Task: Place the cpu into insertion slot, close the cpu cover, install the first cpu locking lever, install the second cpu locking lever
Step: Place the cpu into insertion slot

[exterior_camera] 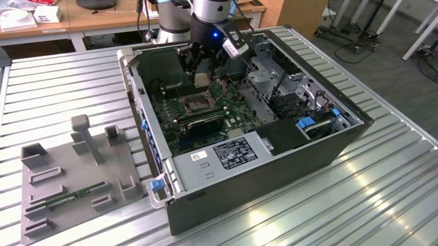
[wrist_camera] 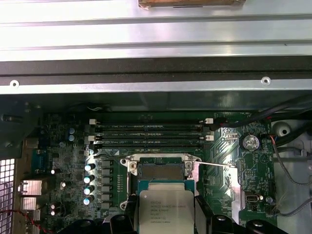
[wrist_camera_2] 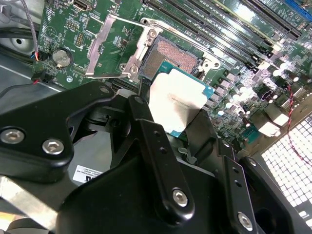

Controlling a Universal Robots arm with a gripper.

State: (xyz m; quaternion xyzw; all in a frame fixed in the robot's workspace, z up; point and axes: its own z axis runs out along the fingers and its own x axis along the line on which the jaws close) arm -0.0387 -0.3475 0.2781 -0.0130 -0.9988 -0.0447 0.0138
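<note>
My gripper hangs inside the open computer case, shut on the cpu, a flat square chip with a silver face and a green edge. Both wrist views show the black fingers clamping the chip from two sides. It hovers above the motherboard, next to the insertion slot, whose dark pin field is bare. In the first wrist view the cpu lies just short of the insertion slot. The cpu cover is swung open to one side of the slot, green board showing through its window. A thin locking lever sticks out sideways.
Long black memory slots run beside the socket. Around the board stand the case wall, a metal drive cage and a power supply. A grey fixture tray holding a memory stick lies at the exterior view's left.
</note>
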